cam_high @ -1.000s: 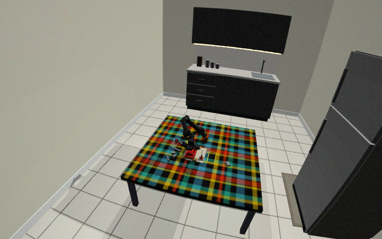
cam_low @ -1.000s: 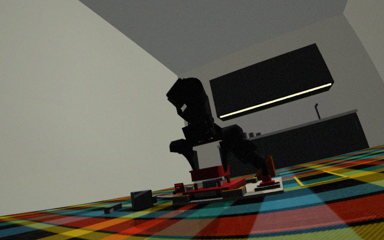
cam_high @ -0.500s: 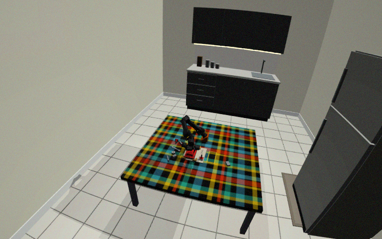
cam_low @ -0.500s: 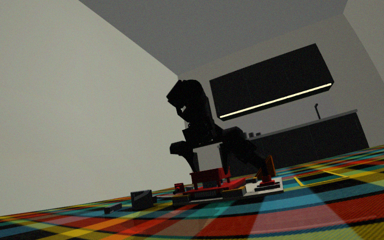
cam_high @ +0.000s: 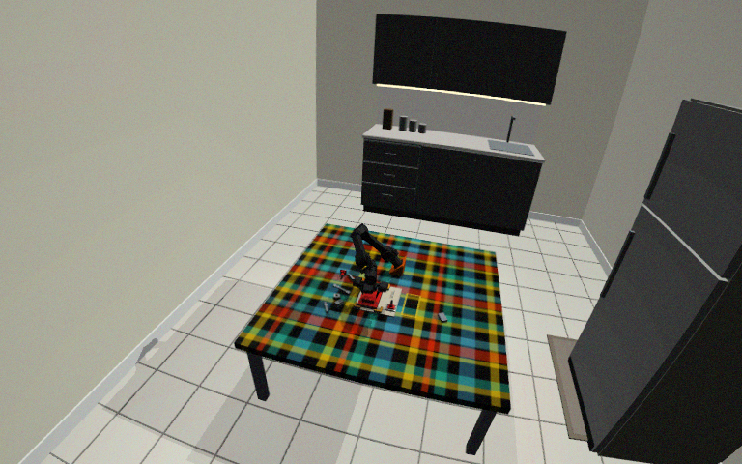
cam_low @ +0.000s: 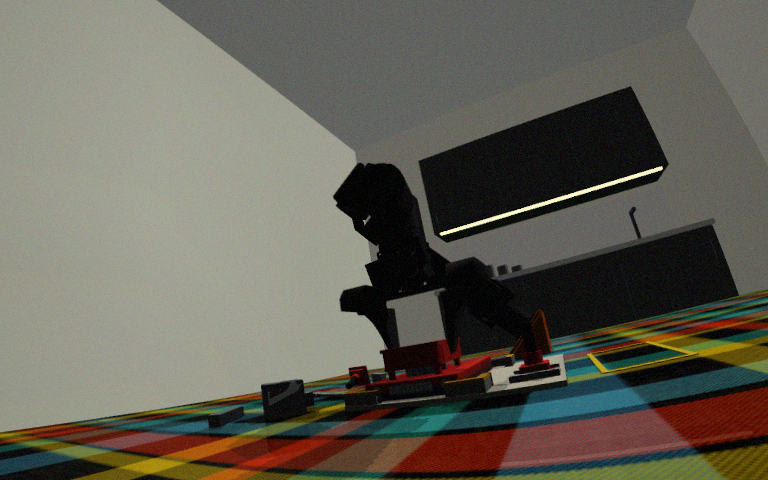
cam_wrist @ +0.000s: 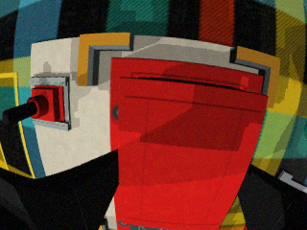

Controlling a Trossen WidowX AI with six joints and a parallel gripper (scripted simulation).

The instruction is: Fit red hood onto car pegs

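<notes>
The red hood [cam_low: 416, 355] [cam_wrist: 187, 163] is between my gripper's fingers, roof up, low over the red chassis [cam_low: 478, 367] [cam_wrist: 158, 67]. My gripper [cam_low: 421, 349] [cam_wrist: 182, 163] is shut on the hood's sides. The chassis lies in the jig, on a pale board [cam_low: 557, 380] [cam_wrist: 88, 144] [cam_high: 394, 295] with orange-and-grey corner brackets. In the exterior view the grey engine block [cam_low: 420, 371] is hidden by the lowered hood, whose corner bosses hang close to the deck. The pegs and the boss holes are hidden, so their alignment cannot be told.
A red fixture with a black handle [cam_low: 532, 360] [cam_wrist: 49, 103] stands on the board beside the chassis. Grey blocks [cam_low: 283, 399] [cam_low: 225, 417] and a small red part [cam_low: 357, 374] lie at the other side. A yellow outline [cam_low: 604, 371] marks the table. An orange piece [cam_low: 541, 331] stands behind.
</notes>
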